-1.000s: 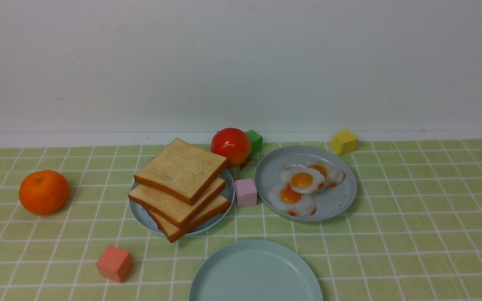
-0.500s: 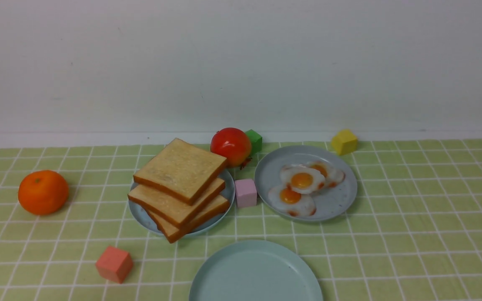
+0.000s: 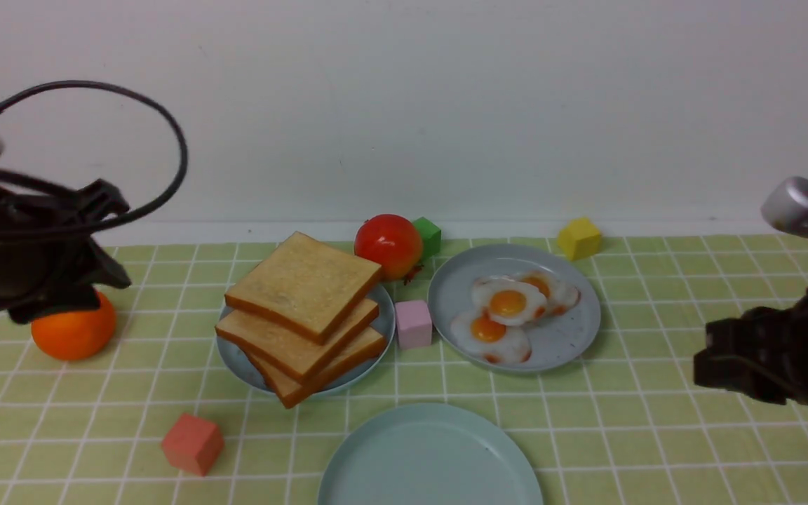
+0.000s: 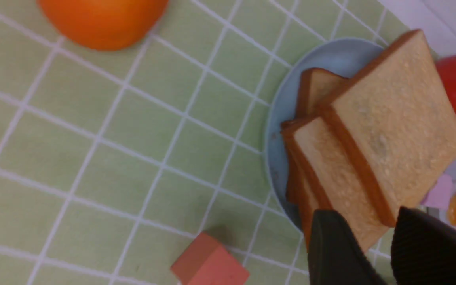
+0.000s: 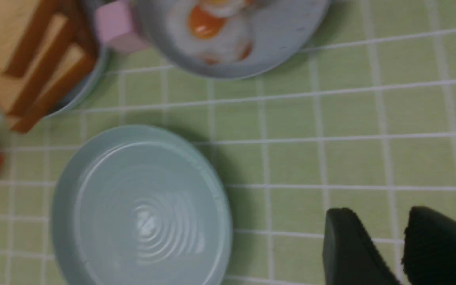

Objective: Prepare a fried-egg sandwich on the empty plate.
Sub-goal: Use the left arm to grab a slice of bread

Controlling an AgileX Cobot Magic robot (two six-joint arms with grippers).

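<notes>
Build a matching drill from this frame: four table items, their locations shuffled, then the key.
Items:
1. toast stack
2. fried eggs
3. pink cube
4. empty plate

Places:
A. on the right grey-blue plate
B. front centre, nearest the robot
C. on the left grey-blue plate
D. between those two plates

Pairs: 1-C, 2-A, 3-D, 4-B

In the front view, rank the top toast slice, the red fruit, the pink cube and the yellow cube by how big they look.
1. Top toast slice.
2. Red fruit.
3. Pink cube and yellow cube: about alike; the yellow one sits farther back, so no ranking.
</notes>
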